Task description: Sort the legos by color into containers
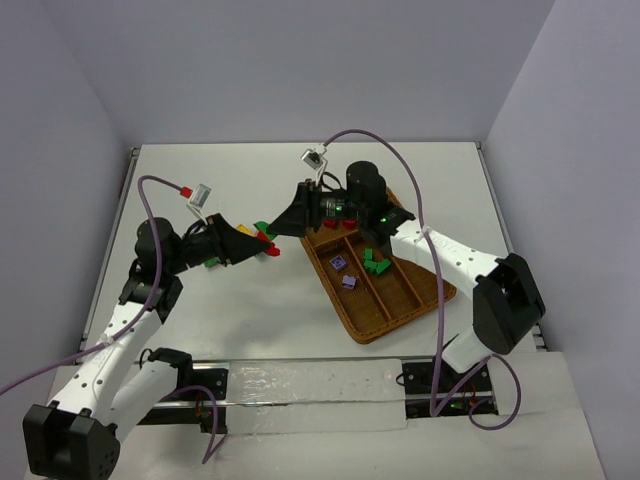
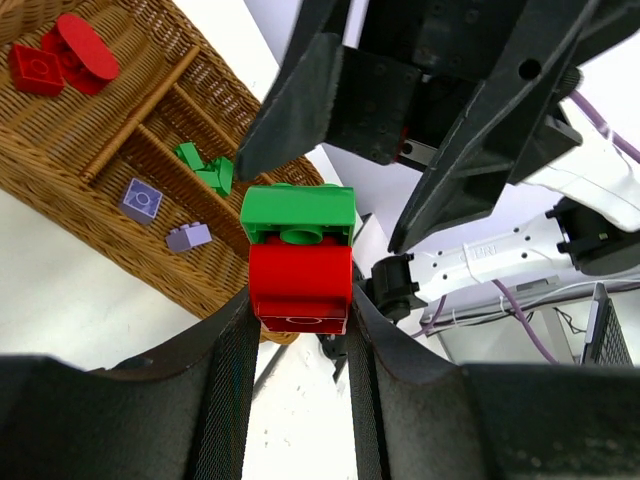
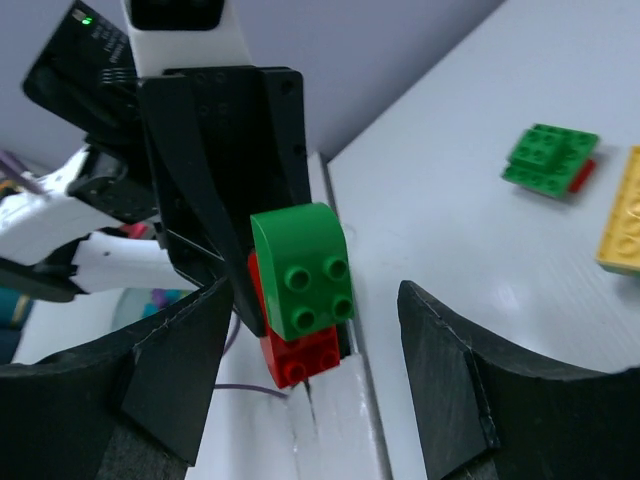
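My left gripper (image 1: pixel 262 246) (image 2: pixel 300 310) is shut on the red brick (image 2: pixel 300 285) of a two-brick clump held above the table. A green brick (image 2: pixel 298 213) is stuck on its far end. My right gripper (image 1: pixel 279 228) (image 3: pixel 310 330) faces it, open, with its jaws on either side of the green brick (image 3: pixel 300 268), and the red brick (image 3: pixel 300 352) behind it. The wicker tray (image 1: pixel 400 300) lies to the right. It holds red bricks (image 2: pixel 55 60) in the crosswise section, purple bricks (image 1: pixel 344 272) in one slot and green bricks (image 1: pixel 375 262) in the middle slot.
A green-and-red clump (image 3: pixel 548 160) and a yellow brick (image 3: pixel 622 215) lie on the table beyond the grippers. A green brick (image 1: pixel 212 263) shows beside the left arm. A purple cable (image 1: pixel 400 170) loops over the right arm. The two arms nearly meet left of the tray.
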`<state>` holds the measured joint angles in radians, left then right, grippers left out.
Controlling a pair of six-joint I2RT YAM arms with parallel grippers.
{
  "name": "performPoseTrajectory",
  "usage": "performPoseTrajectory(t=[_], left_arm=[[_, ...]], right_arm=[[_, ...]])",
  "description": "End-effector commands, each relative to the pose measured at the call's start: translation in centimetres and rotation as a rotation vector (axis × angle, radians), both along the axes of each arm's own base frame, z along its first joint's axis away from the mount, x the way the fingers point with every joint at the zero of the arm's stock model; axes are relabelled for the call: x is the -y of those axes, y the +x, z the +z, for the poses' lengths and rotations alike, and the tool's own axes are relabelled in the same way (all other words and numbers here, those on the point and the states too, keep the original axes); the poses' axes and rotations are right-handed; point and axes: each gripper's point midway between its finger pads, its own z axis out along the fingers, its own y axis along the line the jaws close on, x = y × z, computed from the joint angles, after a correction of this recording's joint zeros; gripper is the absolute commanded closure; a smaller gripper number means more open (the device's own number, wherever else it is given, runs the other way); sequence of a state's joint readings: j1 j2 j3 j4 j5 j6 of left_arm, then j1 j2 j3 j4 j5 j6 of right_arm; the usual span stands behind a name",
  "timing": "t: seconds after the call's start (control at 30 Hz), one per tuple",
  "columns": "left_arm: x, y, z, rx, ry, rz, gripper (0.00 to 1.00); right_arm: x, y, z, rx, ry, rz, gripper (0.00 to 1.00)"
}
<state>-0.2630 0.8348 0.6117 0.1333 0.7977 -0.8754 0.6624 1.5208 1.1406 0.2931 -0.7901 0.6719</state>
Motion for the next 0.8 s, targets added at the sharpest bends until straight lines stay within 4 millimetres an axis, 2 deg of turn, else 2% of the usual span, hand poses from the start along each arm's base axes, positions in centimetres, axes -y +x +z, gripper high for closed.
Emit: performPoseTrajectory(t=[0.0,0.13,0.33,0.4,0.53,0.67,0.77], left_arm=[[0.1,-1.0,1.8,0.101,-0.010,-0.041,1.00],[0.1,-1.3,2.2,0.112,-0.010,-0.047,1.00],[0.1,-1.1,1.9,0.104,-0.015,-0.043,1.00],[0.1,-1.0,1.9,0.103,-0.015,-0.041,1.00],[0.1,-1.0,2.1,0.106,-0.019,-0.044,1.00],[0.1,-0.9,2.3,0.111,-0.019,-0.041,1.00],[0.1,-0.9,2.4,0.112,-0.019,-0.041,1.00]], right_arm=[[-0.6,-1.3,4.8,0.054,0.160,0.117,0.26],[-0.8,-1.8,4.7,0.030,0.178,0.155,0.37],[-1.0,-2.8,4.3,0.005,0.195,0.221,0.63],[-0.9,-3.1,4.1,0.011,0.193,0.236,0.60],[-1.0,-3.5,3.7,0.006,0.183,0.261,0.46],[-1.1,-3.4,3.1,-0.003,0.175,0.259,0.40],[-1.3,-3.3,2.7,-0.014,0.169,0.260,0.40]])
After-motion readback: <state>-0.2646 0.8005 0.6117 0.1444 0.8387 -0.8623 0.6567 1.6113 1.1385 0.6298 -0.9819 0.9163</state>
